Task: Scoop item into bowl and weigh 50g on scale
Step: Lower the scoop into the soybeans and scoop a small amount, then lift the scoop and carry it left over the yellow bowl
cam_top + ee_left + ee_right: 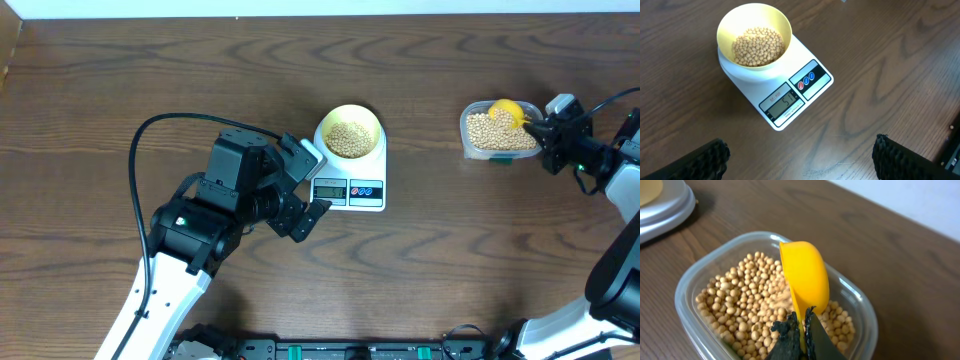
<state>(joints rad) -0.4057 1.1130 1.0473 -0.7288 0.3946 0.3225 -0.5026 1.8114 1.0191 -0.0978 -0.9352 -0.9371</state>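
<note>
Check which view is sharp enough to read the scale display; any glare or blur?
Left wrist: display in focus, no glare, digits just legible. Overhead: display too small to read, lighting even. Right wrist: yellow scoop and beans sharp, background soft.

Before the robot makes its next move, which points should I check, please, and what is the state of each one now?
1. The bowl sits on the scale: ok.
2. The beans are inside the bowl: ok.
3. The display confirms the target weight: cannot tell, digits blurred.
4. The right gripper is shut on the scoop handle, above the tub: ok.
5. Scoop contents known: cannot tell.
6. The left gripper is open and empty: ok.
</note>
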